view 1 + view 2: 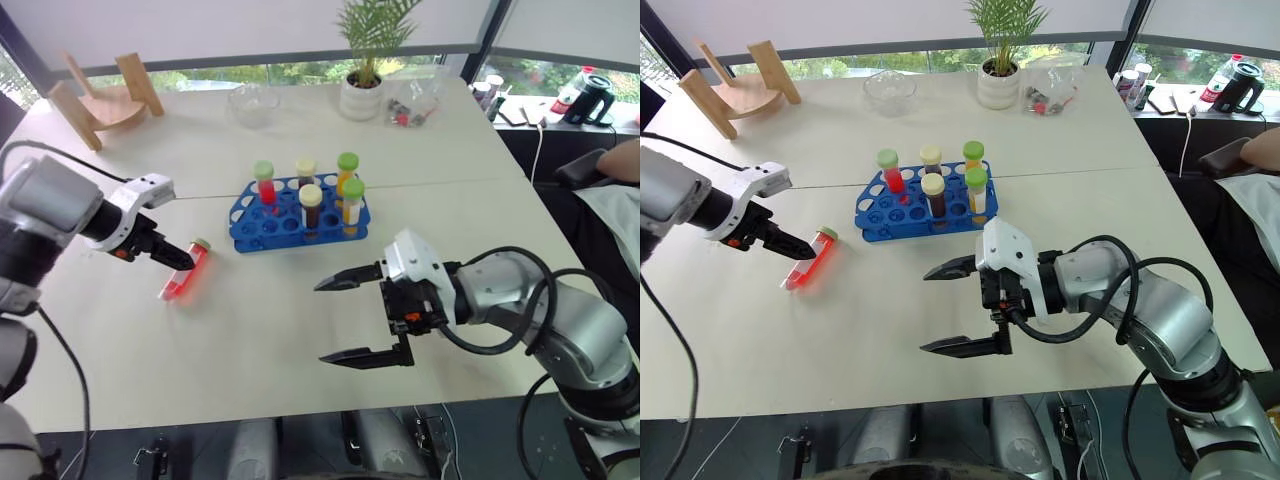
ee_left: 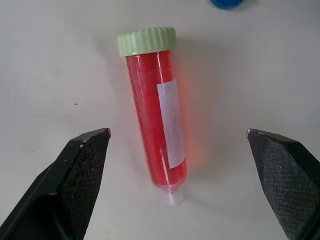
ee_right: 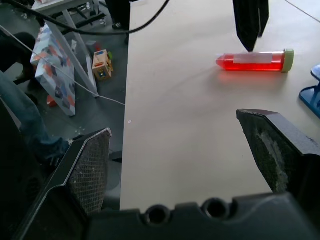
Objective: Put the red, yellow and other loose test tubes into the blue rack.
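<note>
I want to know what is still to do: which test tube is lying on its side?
The red test tube with the green cap, flat on the table under the left gripper. The others stand upright in the blue rack.

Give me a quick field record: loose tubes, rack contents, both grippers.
loose tube: one red tube with green cap, lying flat on the table
blue rack: five capped tubes standing
left gripper: open, above the red tube, not touching
right gripper: open, empty, near the table's front edge

Loose tube (image 2: 157, 112): red fill, pale green cap, white label. Rack (image 1: 290, 222): blue. Table (image 1: 250, 330): off-white.
</note>
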